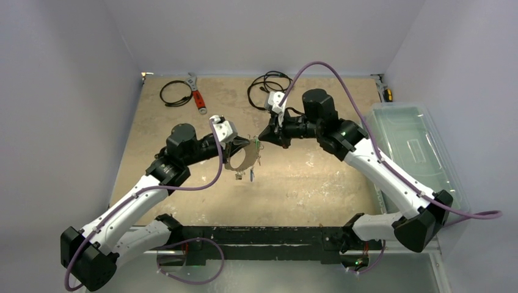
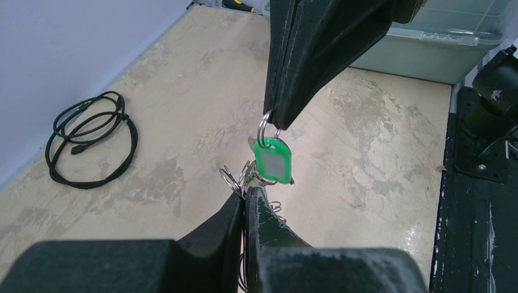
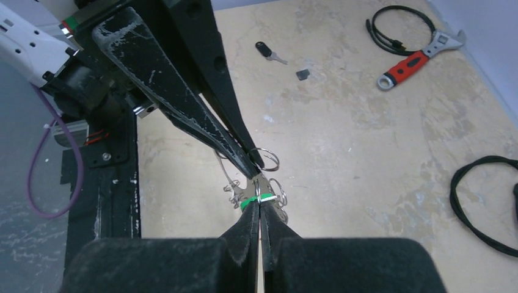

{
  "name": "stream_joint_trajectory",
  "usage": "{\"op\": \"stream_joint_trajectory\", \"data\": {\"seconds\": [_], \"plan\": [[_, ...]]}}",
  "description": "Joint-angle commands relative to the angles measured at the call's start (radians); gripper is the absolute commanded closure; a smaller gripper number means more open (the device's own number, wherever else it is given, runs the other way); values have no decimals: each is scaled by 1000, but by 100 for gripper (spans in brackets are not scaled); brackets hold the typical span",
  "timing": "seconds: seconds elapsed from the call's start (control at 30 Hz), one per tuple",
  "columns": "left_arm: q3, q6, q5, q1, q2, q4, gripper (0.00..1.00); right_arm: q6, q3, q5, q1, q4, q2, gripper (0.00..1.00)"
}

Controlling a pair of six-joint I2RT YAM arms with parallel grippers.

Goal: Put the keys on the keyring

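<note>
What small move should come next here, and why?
Probably the right gripper should ease its green-tagged key onto the keyring. Both grippers are shut, tips nearly touching; the left gripper pinches the keyring, and the key's small loop hangs right beside it.

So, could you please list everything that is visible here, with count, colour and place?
keyring: one, silvery-grey, held above the table's middle
green key: one, green tag, between the two grippers
other keys: count unclear, blue and silver, hanging under the keyring
dark key: one, black tag, lying on the table
scrap: one, dark, beside the dark key
wrench: one, red handle, far left
cables: two, black, coiled at the far edge
bin: one, clear, right side
table: one, beige
arms: two, white and black, near edge
left jaws: shut on keyring
right jaws: shut on the green key's small ring
</note>
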Motion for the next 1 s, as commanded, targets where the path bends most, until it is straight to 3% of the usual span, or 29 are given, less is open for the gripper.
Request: {"op": "stream_joint_trajectory", "data": {"seconds": [0.0, 0.97], "plan": [[54, -23, 30, -1, 3, 60, 100, -21, 63, -35, 21, -13, 14, 100], [57, -25, 42, -3, 18, 50, 100, -21, 94, 19, 47, 18, 78, 100]]}}
